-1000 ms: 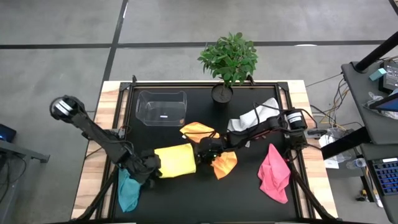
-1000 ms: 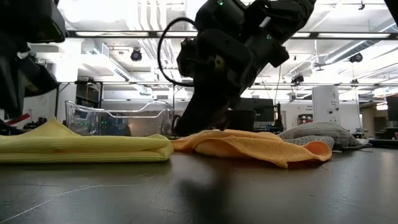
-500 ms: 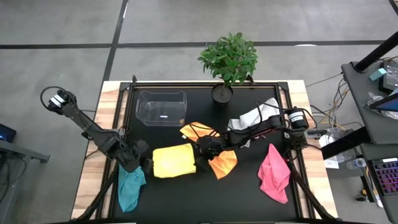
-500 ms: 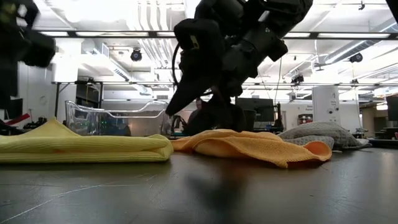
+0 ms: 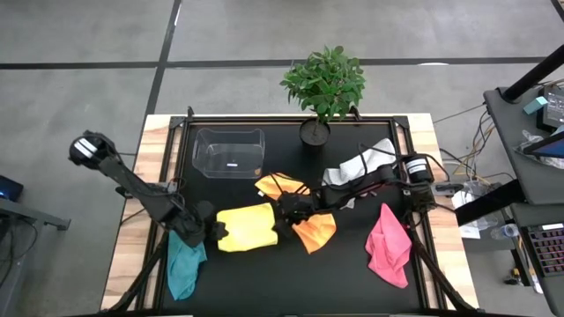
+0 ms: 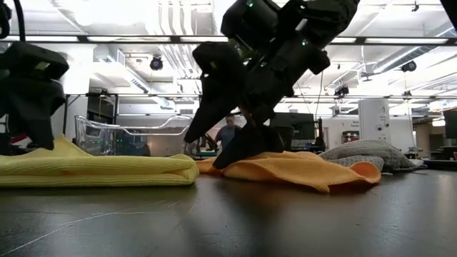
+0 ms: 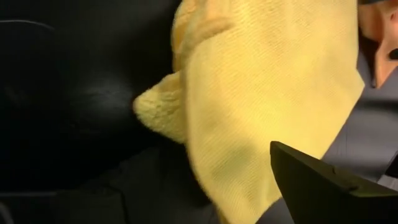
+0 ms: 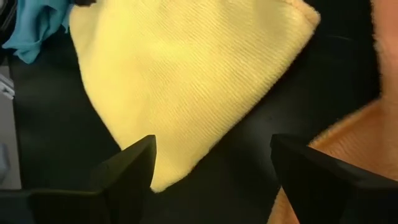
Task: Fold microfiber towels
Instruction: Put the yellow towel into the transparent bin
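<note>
Folded yellow towel (image 5: pixel 247 227) lies released between both grippers.
Left gripper (image 5: pixel 214 233) and right gripper (image 5: pixel 280 218) gape empty at its ends; lifting away could snag and unfold it.

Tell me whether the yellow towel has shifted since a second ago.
No: the yellow towel lies in the same spot as a second ago.

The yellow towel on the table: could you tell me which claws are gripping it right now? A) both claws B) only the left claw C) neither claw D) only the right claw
C: the yellow towel lies flat and free, with the left claw and right claw both open beside it.
</note>
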You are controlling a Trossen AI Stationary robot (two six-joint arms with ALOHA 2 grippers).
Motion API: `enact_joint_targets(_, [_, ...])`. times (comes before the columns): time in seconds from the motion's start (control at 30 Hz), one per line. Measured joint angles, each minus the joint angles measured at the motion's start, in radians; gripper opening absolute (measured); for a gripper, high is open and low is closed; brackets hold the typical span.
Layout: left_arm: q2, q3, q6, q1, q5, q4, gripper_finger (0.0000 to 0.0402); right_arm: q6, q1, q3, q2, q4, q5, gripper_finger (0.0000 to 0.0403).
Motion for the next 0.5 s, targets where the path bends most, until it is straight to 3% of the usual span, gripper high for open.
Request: enact_joint_targets(0.5, [0.204, 0.015, 0.03, 0.017, -0.086, 0.214, 0.0224, -0.004, -0.018, 0.062, 0.051, 0.006, 0.001, 0.0293])
